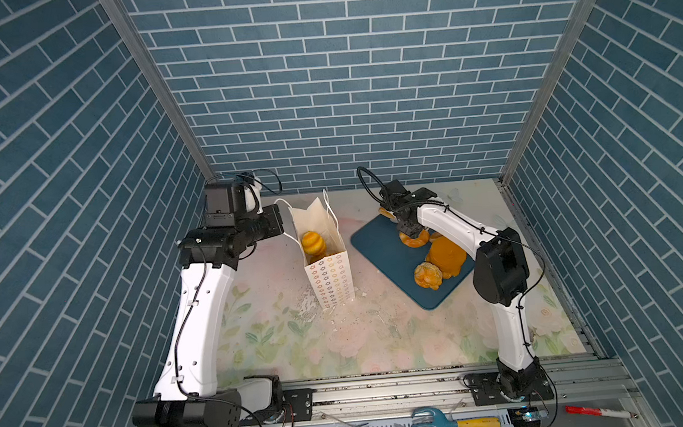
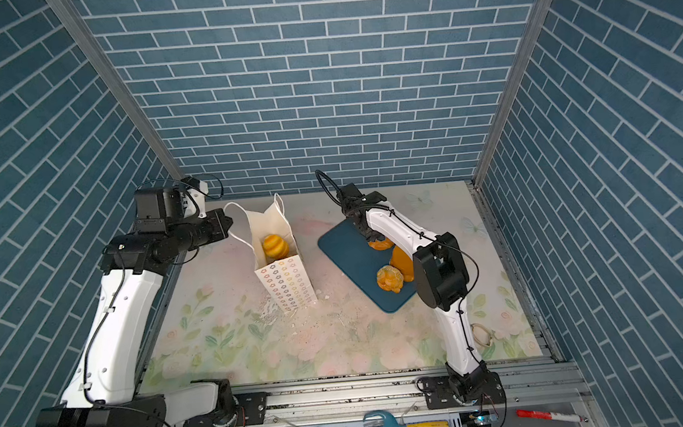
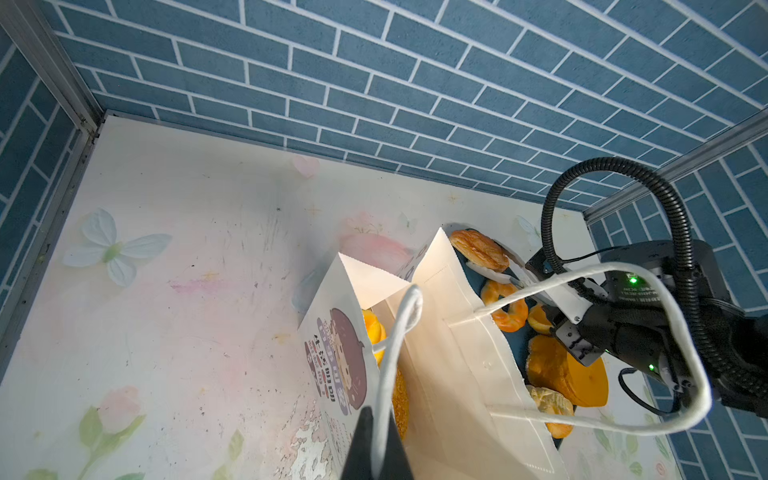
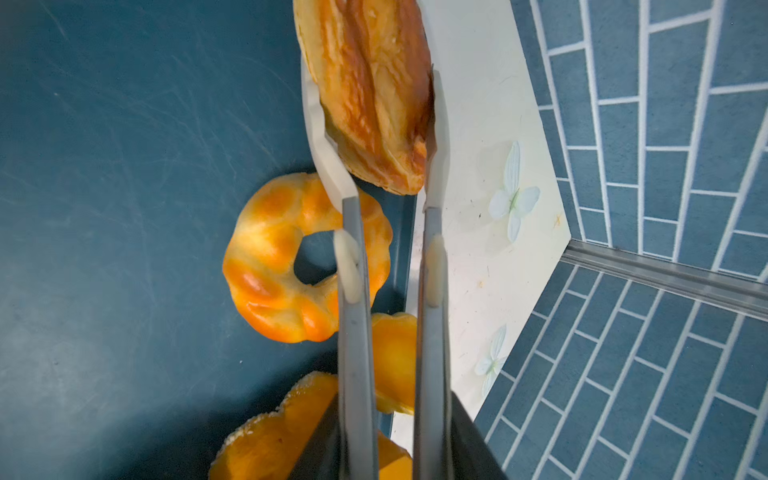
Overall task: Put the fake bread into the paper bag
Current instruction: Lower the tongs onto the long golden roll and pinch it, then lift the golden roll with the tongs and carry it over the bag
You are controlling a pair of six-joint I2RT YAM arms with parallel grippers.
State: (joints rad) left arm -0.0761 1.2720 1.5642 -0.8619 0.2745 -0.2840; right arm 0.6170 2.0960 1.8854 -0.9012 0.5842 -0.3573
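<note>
Two arms reached over the flowered table (image 1: 283,344). Farthest left, the left gripper (image 3: 377,432) was pressed together on one white cord handle (image 3: 399,332) of the paper bag (image 1: 329,276). In the left wrist view the cord ran up between its dark fingers (image 3: 360,436). The bag stood upright just beside that gripper, its mouth open. One striped golden bun (image 1: 312,242) of the fake bread lay inside it, and a browner piece (image 3: 401,403) showed lower down in the left wrist view. Neither piece touched a gripper.

Right of the bag, near it but apart, lay a dark blue tray (image 1: 380,253) with the remaining bread. A knotted bun (image 1: 428,276) sat at the tray's near end, touching a thick round cake (image 1: 445,258) that the right arm partly hid. Farther back a ring doughnut (image 4: 266,257) lay flat on the tray. It sat just beside one long finger of the right gripper (image 4: 374,124), not between the two.

At the tray's far corner that gripper was closing on an oval loaf (image 4: 374,95), its white tips (image 4: 322,137) at the loaf's two long sides. Whether the loaf rested on the tray or hung clear of it could not be told.
</note>
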